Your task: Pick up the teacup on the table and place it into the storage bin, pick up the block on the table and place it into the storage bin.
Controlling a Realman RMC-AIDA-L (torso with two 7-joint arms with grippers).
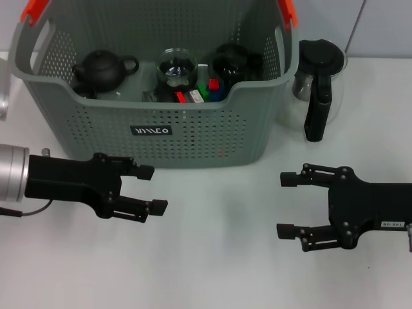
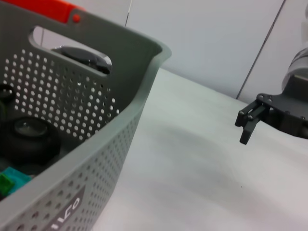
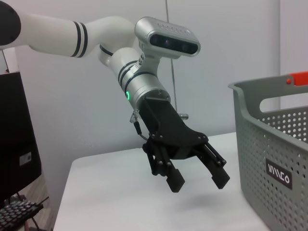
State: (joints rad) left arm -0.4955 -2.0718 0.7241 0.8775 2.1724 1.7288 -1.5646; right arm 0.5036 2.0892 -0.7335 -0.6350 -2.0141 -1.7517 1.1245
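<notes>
while the storage bin point(image 1: 193, 138) fills the frame's upper middle (teapot point(image 1: 103, 69) inside), left gripper point(image 1: 153, 188) and right gripper point(image 1: 283, 205) hover lower down over the counter point(image 1: 219, 257), fingers wide, empty.

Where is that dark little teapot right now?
In the head view, the dark teapot sits inside the storage bin, at its left end, left of a glass cup.

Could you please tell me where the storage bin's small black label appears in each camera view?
Head view: the black label sits on the storage bin's front wall, left of centre.
Left wrist view: label on the near wall.
Right wrist view: label on the facing wall.
Shared landmark: orange handle clip.
</notes>
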